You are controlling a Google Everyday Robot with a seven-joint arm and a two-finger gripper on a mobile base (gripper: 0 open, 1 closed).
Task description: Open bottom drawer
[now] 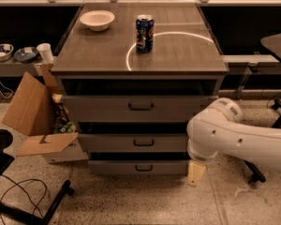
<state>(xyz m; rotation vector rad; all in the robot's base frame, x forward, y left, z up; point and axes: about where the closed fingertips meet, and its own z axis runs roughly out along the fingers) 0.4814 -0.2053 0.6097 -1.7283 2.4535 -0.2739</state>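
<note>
Speckled floor, and a grey three-drawer table (178, 55) carrying a can (144, 33) and a bowl (97, 20). The bottom drawer (117, 167) sits lowest, near the floor. The gripper (195, 173) hangs just beside its right end, pointing down; open or closed, I cannot tell. The white arm (243, 139) reaches in from the right, bent at the wrist.

no legible text, no readable labels
</note>
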